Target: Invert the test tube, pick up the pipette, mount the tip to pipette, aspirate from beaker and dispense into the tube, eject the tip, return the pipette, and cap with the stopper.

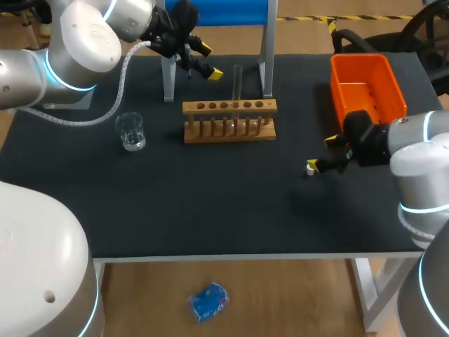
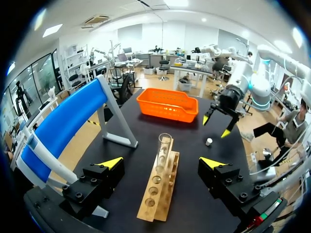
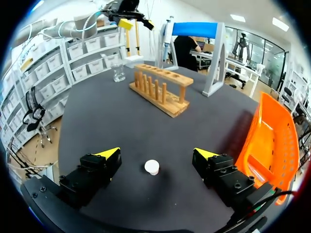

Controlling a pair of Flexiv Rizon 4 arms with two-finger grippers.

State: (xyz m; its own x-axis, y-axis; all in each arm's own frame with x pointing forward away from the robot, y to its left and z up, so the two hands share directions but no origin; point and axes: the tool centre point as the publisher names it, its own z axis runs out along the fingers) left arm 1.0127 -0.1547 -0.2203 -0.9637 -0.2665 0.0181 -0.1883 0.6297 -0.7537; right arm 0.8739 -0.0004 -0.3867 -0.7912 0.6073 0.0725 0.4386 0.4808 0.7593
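A clear test tube (image 1: 237,83) stands upright in a middle hole of the wooden rack (image 1: 230,119). My left gripper (image 1: 210,61) hangs open above and behind the rack, by the blue pipette stand (image 1: 219,10). In its wrist view the left gripper (image 2: 162,162) is open, with the tube (image 2: 164,144) ahead between the fingers and nothing touching them. The pipette (image 3: 167,30) hangs on the stand. A small white stopper (image 3: 152,167) lies on the mat between the spread fingers of my right gripper (image 3: 156,153), which touch neither side. The right gripper (image 1: 321,153) sits low at the mat.
A glass beaker (image 1: 130,131) stands on the mat left of the rack. An orange bin (image 1: 366,88) sits at the back right, just beyond my right gripper. The blue stand's legs (image 1: 168,81) are behind the rack.
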